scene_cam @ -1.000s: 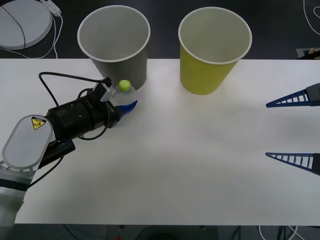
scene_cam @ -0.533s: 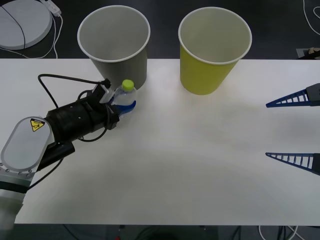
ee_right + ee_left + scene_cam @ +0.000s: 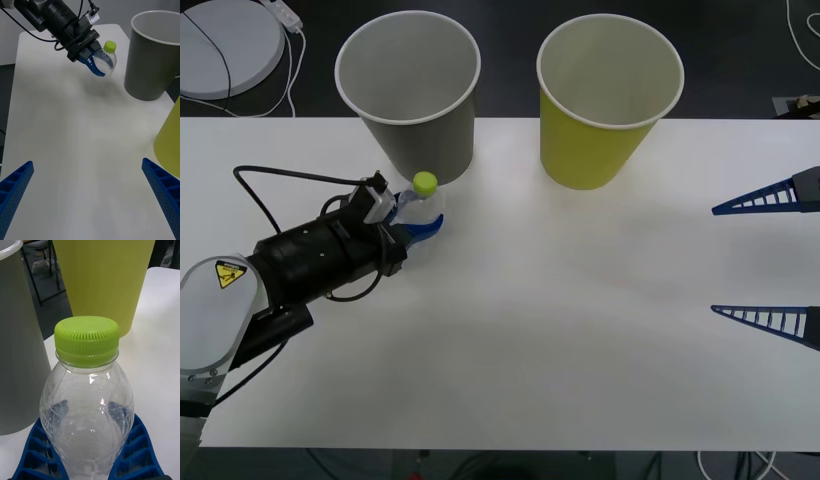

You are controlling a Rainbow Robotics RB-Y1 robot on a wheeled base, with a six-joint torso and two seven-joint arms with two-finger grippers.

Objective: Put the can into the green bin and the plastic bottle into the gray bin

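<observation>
A small clear plastic bottle (image 3: 420,203) with a lime-green cap is tilted a little above the white table, just in front of the gray bin (image 3: 420,135). My left gripper (image 3: 429,214) is shut on the bottle's body. In the left wrist view the blue fingers (image 3: 139,444) hug the bottle (image 3: 88,401), with the gray bin (image 3: 18,352) and the green bin (image 3: 101,277) behind it. The green bin (image 3: 590,145) stands at the back, right of the gray one. My right gripper (image 3: 714,260) hangs open at the right edge, far from both. The can is out of view.
The white table (image 3: 560,330) stretches from the bins to its front edge. A round white disc (image 3: 225,40) with a cable lies on the dark floor behind the left corner. The left arm's black cable (image 3: 290,178) loops above the table.
My left arm has drawn back to the left and toward me, carrying the bottle a short way off the gray bin's base. The right gripper has not moved.
</observation>
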